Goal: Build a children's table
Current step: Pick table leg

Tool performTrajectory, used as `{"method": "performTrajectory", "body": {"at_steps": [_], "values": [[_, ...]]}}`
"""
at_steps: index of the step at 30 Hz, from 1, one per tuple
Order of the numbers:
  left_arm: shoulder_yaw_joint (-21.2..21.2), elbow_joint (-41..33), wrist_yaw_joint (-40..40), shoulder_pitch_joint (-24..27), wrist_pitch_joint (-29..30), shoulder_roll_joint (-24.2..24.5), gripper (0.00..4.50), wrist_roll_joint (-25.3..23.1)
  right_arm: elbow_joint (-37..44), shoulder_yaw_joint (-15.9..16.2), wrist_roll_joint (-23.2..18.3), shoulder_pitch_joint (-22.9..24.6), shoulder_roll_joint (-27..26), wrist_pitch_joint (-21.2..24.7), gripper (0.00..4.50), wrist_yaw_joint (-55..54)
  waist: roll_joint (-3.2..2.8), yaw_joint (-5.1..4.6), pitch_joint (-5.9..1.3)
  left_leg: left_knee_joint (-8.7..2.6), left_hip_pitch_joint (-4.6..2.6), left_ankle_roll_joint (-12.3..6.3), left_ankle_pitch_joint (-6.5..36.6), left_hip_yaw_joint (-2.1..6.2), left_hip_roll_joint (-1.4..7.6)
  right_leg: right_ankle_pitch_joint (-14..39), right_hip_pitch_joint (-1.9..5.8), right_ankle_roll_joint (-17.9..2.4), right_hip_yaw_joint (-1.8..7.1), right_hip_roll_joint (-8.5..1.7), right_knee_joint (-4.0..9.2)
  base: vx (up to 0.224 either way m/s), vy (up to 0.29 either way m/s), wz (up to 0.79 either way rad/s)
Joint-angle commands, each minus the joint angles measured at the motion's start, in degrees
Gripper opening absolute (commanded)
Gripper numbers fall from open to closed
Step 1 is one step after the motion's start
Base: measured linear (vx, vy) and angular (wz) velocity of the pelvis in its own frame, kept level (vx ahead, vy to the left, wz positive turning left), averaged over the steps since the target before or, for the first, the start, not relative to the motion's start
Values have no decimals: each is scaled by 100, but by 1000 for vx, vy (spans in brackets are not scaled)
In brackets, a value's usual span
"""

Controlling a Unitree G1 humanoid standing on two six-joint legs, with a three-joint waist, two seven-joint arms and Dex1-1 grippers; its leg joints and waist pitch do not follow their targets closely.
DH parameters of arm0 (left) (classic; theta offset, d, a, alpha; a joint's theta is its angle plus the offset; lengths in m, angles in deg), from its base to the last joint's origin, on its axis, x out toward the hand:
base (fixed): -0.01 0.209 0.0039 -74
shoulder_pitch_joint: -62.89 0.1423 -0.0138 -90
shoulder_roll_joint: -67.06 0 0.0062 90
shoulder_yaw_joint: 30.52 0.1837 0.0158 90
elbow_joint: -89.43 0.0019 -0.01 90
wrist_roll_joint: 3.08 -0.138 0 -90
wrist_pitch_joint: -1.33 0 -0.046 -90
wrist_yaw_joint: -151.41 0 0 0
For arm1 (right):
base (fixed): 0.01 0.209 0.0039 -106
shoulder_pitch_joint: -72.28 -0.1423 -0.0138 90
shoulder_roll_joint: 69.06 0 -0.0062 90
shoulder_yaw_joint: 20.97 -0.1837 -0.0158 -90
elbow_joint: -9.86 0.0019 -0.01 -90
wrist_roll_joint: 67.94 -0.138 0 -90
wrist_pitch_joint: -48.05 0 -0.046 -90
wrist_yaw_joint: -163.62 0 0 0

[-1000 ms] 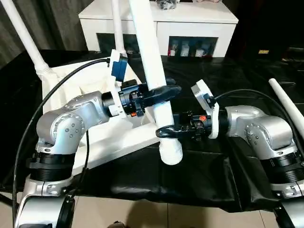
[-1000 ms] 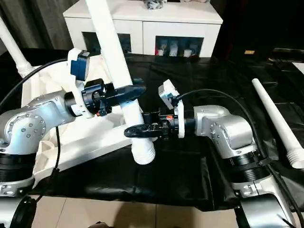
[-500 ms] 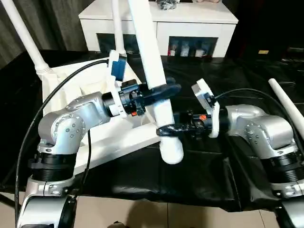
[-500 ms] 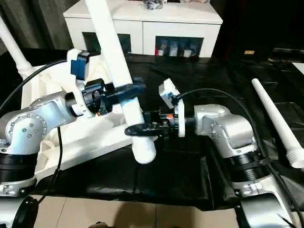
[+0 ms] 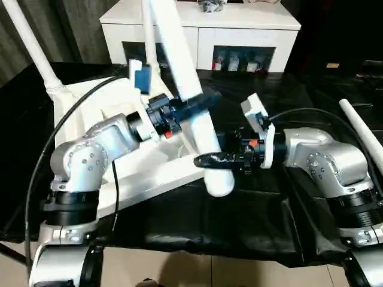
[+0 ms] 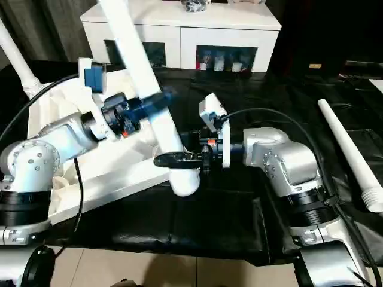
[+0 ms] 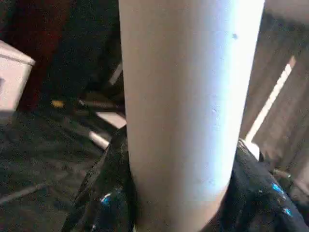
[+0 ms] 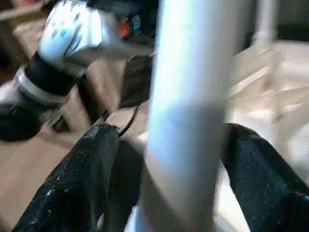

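Over black-covered work table [image 5: 251,221], left gripper [image 5: 190,109] clamped leg [image 5: 185,89] while right gripper [image 5: 220,159] stood spread around it; unsupported, the leg could pivot.

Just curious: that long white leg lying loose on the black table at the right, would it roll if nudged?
Probably: the loose leg is a round, smooth tube. Its taper suggests it would curve rather than roll straight. It looks stiff and light, like hollow plastic.

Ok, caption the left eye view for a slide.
Left fingers grip a white table leg above the upturned tabletop.
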State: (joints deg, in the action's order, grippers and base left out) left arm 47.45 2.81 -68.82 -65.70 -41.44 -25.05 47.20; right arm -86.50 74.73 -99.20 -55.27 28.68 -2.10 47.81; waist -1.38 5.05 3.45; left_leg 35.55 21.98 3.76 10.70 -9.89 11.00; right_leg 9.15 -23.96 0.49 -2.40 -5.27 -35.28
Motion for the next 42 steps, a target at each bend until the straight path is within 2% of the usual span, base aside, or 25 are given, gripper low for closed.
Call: {"method": "performTrajectory", "body": {"at_steps": [1, 2, 3, 4, 6, 11, 21, 22, 28, 35, 36, 39, 42], "values": [[-330, 84, 192, -103, 82, -48, 184, 371, -310, -741, -293, -183, -21, 322, 366, -596, 37, 0, -466, -412, -98, -34, 894, -5, 82, 1029, 324, -1385, 129, -163, 320, 0, 0, 0], [-330, 84, 192, -103, 82, -48, 184, 371, -310, -741, -293, -183, -21, 322, 366, -596, 45, 1, -477, -407, -96, -28, 873, -10, 74, 970, 324, -1432, 125, -158, 319, 0, 0, 0], [-401, 94, 227, -102, 163, -55, 184, 497, -407, -991, -431, -207, -42, 531, 366, -820, 44, 4, -475, -404, -99, -23, 862, -13, 69, 945, 325, -1434, 121, -150, 317, 0, 0, 0], [-402, 94, 228, -102, 165, -55, 184, 500, -409, -996, -434, -208, -42, 536, 366, -824, 45, 8, -477, -403, -100, -29, 853, -15, 65, 929, 328, -1438, 122, -149, 315, 0, 0, 0], [-374, 20, 209, -67, 260, -69, 184, 553, -422, -1290, -698, -164, -37, 815, 366, -996, 45, 23, -486, -403, -96, -81, 762, -10, 73, 835, 342, -1423, 116, -151, 307, 0, 0, 0], [-364, -14, 238, -64, 358, -101, 184, 617, -396, -1520, -848, -122, -78, 978, 366, -1231, 42, 24, -484, -399, -89, -102, 689, -19, 70, 723, 345, -1453, 115, -154, 304, 0, 0, 0], [-401, -38, 312, -84, 453, -99, 184, 728, -160, -1545, -998, -29, -189, 1234, 366, -1468, 52, 23, -468, -421, -91, 17, 836, -12, 78, 1076, 341, -1285, 118, -165, 338, 0, 0, 0], [-393, -50, 319, -77, 455, -100, 184, 745, -149, -1540, -1011, -38, -198, 1254, 366, -1473, 70, 20, -468, -422, -89, 16, 827, -15, 79, 1070, 340, -1278, 118, -163, 340, 0, 0, 0], [-359, -120, 290, -34, 459, -107, 184, 786, -42, -1474, -1067, -14, -198, 1331, 366, -1426, 75, 25, -472, -418, -84, 14, 757, -19, 77, 975, 339, -1300, 121, -164, 326, 0, 0, 0], [-312, -190, 64, -3, 463, -87, 184, 852, 221, -1402, -1409, 57, -153, 1611, 366, -1149, 61, 29, -463, -424, -87, 3, 808, -16, 78, 1072, 339, -1251, 125, -165, 343, 0, 0, 0], [-238, -241, -73, 36, 462, -46, 184, 850, 450, -1272, -1608, 129, -95, 1794, 366, -836, 53, 31, -464, -425, -90, -8, 838, -14, 77, 1081, 345, -1237, 123, -161, 344, 0, 0, 0], [-110, -289, -233, 81, 443, 25, 184, 798, 654, -1094, -1705, 201, -37, 1925, 366, -621, 48, 35, -463, -432, -89, -22, 829, -6, 91, 1054, 334, -1232, 123, -164, 336, 0, 0, 0], [174, -420, -650, 125, 397, 153, 184, 662, 704, -535, -1417, 264, 6, 1850, 366, -493, 39, 33, -447, -449, -97, 65, 953, -2, 100, 1301, 315, -1175, 128, -173, 358, 0, 0, 0]]}}
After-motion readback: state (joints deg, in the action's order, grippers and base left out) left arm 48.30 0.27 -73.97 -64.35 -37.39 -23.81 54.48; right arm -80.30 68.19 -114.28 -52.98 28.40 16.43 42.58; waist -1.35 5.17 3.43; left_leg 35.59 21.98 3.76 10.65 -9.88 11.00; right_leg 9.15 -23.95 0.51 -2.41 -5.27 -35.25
